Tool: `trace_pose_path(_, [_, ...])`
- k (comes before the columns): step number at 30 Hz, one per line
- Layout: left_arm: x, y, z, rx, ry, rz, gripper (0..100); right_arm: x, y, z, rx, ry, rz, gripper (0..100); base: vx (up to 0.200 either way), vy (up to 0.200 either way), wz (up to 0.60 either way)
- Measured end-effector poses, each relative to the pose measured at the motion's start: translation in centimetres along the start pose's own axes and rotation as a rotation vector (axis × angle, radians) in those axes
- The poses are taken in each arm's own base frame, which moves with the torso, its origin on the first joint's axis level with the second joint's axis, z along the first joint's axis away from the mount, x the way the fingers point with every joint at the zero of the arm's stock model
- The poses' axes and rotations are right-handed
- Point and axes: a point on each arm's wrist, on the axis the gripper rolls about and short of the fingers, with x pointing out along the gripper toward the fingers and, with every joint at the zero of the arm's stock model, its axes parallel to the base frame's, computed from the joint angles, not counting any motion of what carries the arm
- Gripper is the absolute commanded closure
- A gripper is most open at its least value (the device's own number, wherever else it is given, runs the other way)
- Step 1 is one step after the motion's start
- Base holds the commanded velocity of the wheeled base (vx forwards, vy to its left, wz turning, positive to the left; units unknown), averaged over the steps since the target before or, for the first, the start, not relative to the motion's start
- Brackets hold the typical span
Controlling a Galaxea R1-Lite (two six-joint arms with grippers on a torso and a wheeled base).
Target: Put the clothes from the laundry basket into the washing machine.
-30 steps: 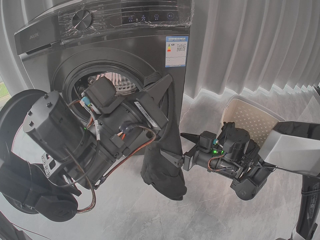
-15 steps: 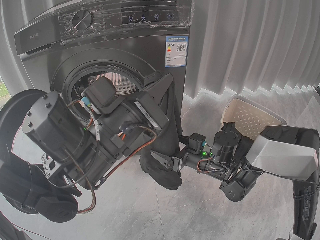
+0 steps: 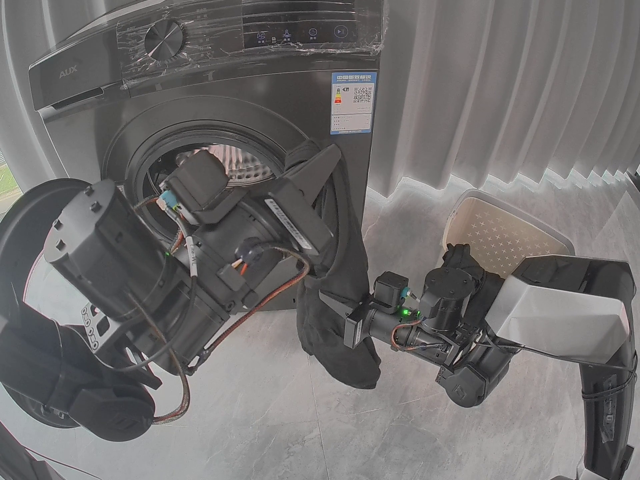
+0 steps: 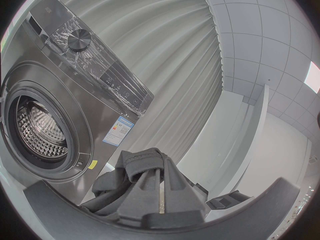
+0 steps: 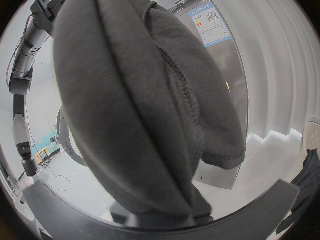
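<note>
So the biggest thing here is the washing machine (image 3: pixel 200 101), which takes up the 11 o'clock part of the head view. Its round door (image 3: pixel 30 205) is swung open over at 9 o'clock, so the drum opening (image 3: pixel 223 161) is wide open and ready to load. The laundry basket (image 3: pixel 507 235) sits on the floor at 3 o'clock, well apart from the machine.

Next is the dark garment (image 3: pixel 340 281), pretty much dead center. It hangs in the air in front of the machine's lower right corner. Its long axis runs nearly straight up and down, 12 to 6, and the bottom end dangles above the floor.

The left gripper (image 3: pixel 328 158) has the top of it. In the left wrist view the jaws are pinched almost together on a fold of the cloth, with only a thin slit between them. The right gripper (image 3: pixel 333 301) is pushed into the lower half of the garment, coming in from 3 o'clock. The cloth is draped right over it, and its jaws are closing on the fabric to take a grip.

The bit that matters, as I see it, is that the drum opening lies at about 9 o'clock from the left gripper, close by and roughly level with it. That makes the left arm the nearer one by far. My guess is the top end goes in first, and the loose tail needs lifting so it doesn't catch on the door rim.
</note>
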Motion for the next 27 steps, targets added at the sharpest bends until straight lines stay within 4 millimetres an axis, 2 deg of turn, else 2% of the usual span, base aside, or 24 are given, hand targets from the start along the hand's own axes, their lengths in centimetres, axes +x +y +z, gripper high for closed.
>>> trace_pose_path(5, [0.1,0.5,0.2,0.007,-0.007,0.009,100,-0.8,0.8,0.0,0.008,0.025,0.011,100,0.000,0.000,0.00])
trace_pose_path(11, [0.1,1.4,0.5,0.020,-0.013,0.033,100,-2.8,2.9,1.4,0.011,0.041,0.047,100,0.000,0.000,0.00])
trace_pose_path(20, [0.4,4.1,-0.1,0.054,-0.011,0.108,100,-8.1,7.0,4.0,0.012,0.077,0.134,100,0.000,0.000,0.00])
trace_pose_path(27, [0.9,6.9,-1.7,0.104,-0.011,0.165,100,-12.1,8.9,5.6,0.007,0.080,0.185,100,0.000,0.000,0.00])
